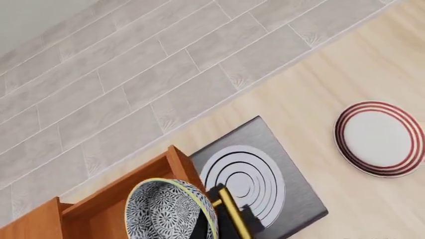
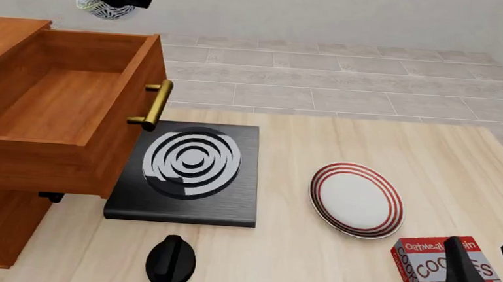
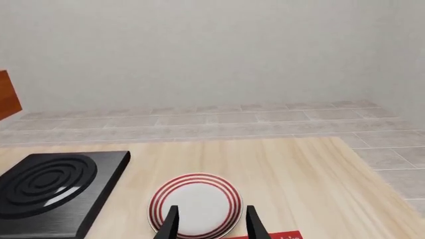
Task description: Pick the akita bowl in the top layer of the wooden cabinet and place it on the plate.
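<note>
Bowl (image 1: 169, 209) was up in the air, clamped by its rim in the left gripper (image 1: 222, 219), above the open top drawer (image 2: 57, 103) of the cabinet (image 2: 2, 224). In the front view only a patterned sliver of it showed under the dark arm at the upper left. Drawer looked empty.

Plate (image 2: 355, 198) lay flat on the table, well apart from the bowl, to the right and nearer the arms, beside the black stove slab (image 2: 193, 170). So the carry probably runs rightward, forward of the drawer, then down.

Left arm was raised high over the cabinet. Right gripper (image 3: 211, 221) hung low near the cookie box (image 2: 440, 267), fingers spread and holding nothing, plate just ahead of it.
</note>
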Robot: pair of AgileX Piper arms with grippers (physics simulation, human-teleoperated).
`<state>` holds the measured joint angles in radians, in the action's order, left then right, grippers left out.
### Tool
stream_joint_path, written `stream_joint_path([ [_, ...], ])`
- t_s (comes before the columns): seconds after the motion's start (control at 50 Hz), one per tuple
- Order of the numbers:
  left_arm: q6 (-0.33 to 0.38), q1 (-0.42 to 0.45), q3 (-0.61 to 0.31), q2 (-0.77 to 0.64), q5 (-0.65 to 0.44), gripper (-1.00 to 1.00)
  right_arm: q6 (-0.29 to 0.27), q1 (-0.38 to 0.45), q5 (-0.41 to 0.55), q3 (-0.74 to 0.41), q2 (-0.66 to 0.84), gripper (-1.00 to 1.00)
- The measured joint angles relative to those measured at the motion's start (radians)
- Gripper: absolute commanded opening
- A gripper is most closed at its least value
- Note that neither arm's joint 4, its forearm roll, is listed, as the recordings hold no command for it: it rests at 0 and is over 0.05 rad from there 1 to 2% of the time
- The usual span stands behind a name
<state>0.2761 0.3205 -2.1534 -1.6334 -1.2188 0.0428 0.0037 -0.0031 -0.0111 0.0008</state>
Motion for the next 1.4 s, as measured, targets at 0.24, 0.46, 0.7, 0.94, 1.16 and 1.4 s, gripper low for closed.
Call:
stream_joint_path([
  [0.24,0.013,0.047,-0.036,-0.039,-0.001,-1.0,0.004,-0.003,0.0,-0.002,0.0,1.0],
  [0.46,0.027,0.094,-0.066,-0.071,-0.001,-1.0,0.005,-0.005,-0.001,-0.004,0.0,1.0],
  [0.7,0.037,0.135,-0.078,-0.097,0.002,-1.0,0.005,-0.007,-0.004,-0.005,0.0,1.0],
  [0.94,0.05,0.173,-0.096,-0.123,0.001,-1.0,0.003,-0.008,-0.007,-0.004,0.0,1.0],
  [1.16,0.064,0.211,-0.101,-0.145,0.008,-1.0,0.001,-0.01,-0.01,-0.002,0.0,1.0],
  [1.4,0.074,0.262,-0.089,-0.17,0.028,-1.0,0.002,-0.012,-0.011,-0.001,-0.001,1.0],
])
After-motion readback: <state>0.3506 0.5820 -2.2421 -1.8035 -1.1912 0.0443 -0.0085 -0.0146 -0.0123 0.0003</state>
